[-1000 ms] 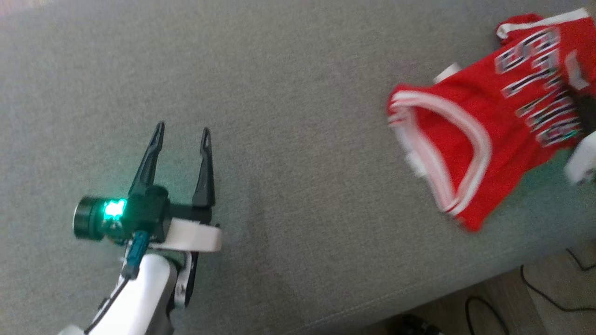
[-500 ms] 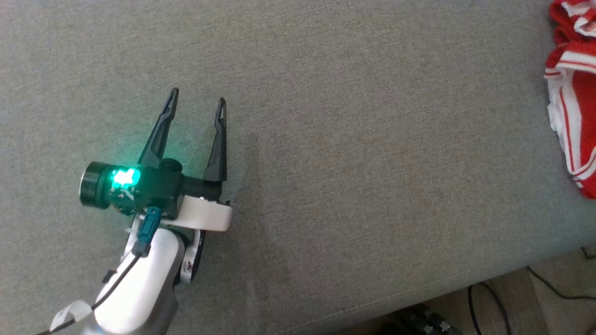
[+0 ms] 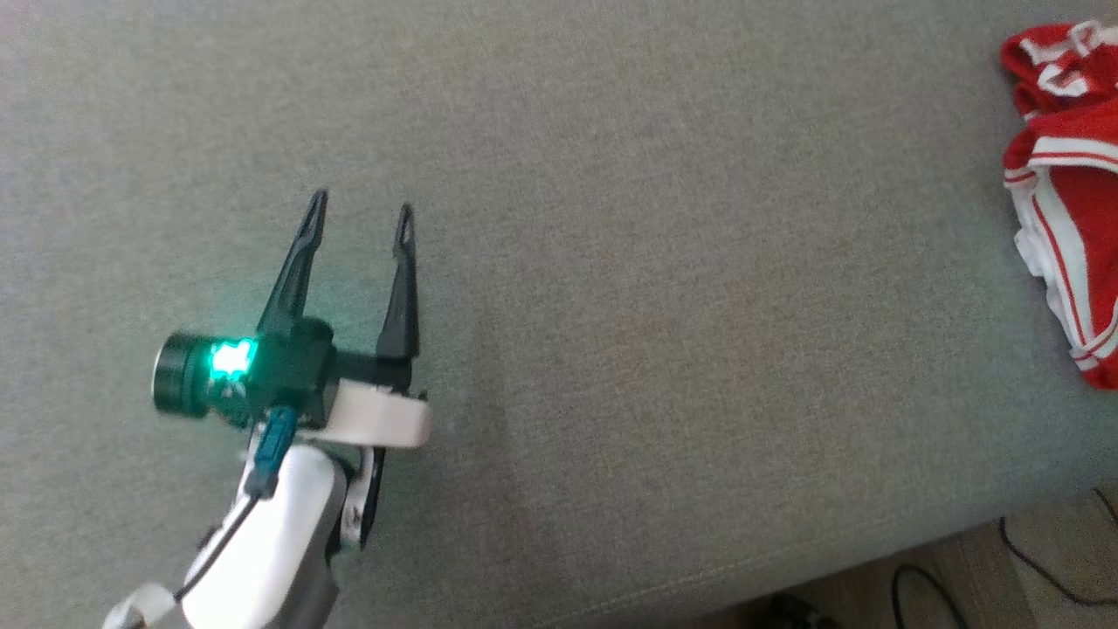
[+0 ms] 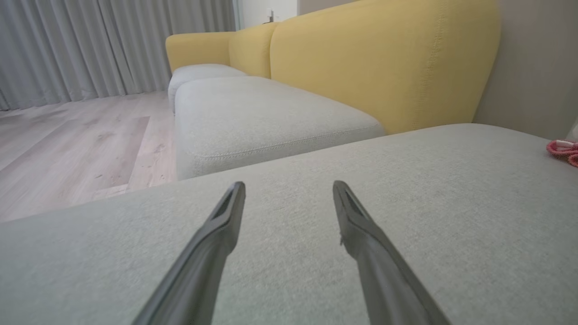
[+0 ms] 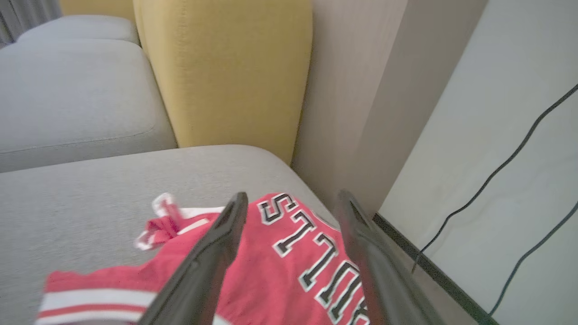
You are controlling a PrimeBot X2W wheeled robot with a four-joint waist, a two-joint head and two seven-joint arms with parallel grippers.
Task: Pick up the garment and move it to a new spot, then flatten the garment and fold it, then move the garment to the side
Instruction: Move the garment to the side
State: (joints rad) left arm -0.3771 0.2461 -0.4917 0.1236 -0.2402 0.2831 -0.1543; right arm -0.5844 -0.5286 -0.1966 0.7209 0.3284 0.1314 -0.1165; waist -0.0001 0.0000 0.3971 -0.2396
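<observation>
The garment [image 3: 1079, 201], a red jersey with white trim and black-and-white lettering, lies bunched at the right end of the grey cushion [image 3: 699, 306]. In the right wrist view the garment [image 5: 253, 293] spreads just under my right gripper [image 5: 293, 195], which is open with nothing between its fingers. My left gripper [image 3: 362, 203] hovers open over bare cushion far to the left of the garment. In the left wrist view my left gripper [image 4: 289, 185] is empty, and a sliver of the garment [image 4: 562, 149] shows at the right edge.
A yellow backrest [image 5: 226, 67] rises behind the cushion, with a second grey seat [image 4: 253, 117] beyond. Past the garment the cushion ends near a pale wall [image 5: 496, 113] with black cables [image 5: 492, 174]. Wood floor [image 3: 1031, 568] with cables lies below the front edge.
The right gripper has opened and let go of the garment, which now lies farther right on the cushion. The head camera has shifted. The left gripper stays open.
</observation>
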